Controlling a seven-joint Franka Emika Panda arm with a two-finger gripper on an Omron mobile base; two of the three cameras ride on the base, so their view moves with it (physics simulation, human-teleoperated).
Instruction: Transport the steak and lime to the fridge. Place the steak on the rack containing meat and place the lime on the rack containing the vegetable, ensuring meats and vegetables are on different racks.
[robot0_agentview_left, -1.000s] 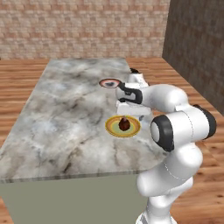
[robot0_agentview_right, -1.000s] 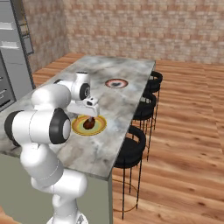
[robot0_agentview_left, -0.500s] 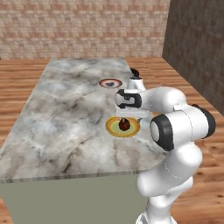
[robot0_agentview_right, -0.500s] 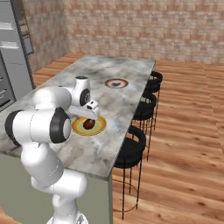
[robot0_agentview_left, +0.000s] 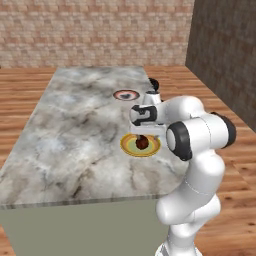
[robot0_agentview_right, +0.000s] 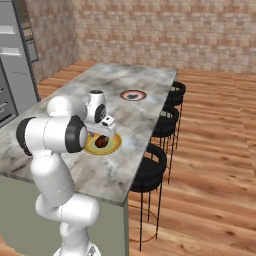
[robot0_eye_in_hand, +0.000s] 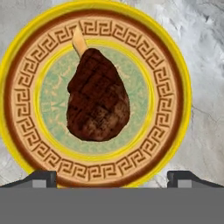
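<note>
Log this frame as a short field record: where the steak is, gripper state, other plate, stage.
steak: lying on the yellow-rimmed plate, bone end pointing away from the fingertips
gripper: open, above the steak, not touching it
red-rimmed plate: farther along the marble counter
stools: along the counter's side
stage: steak not yet grasped

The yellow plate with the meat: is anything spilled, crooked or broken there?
Nothing stands out. The steak lies whole in the middle of the yellow-rimmed plate, which sits flat on the marble counter. The gripper hangs open above it.
</note>
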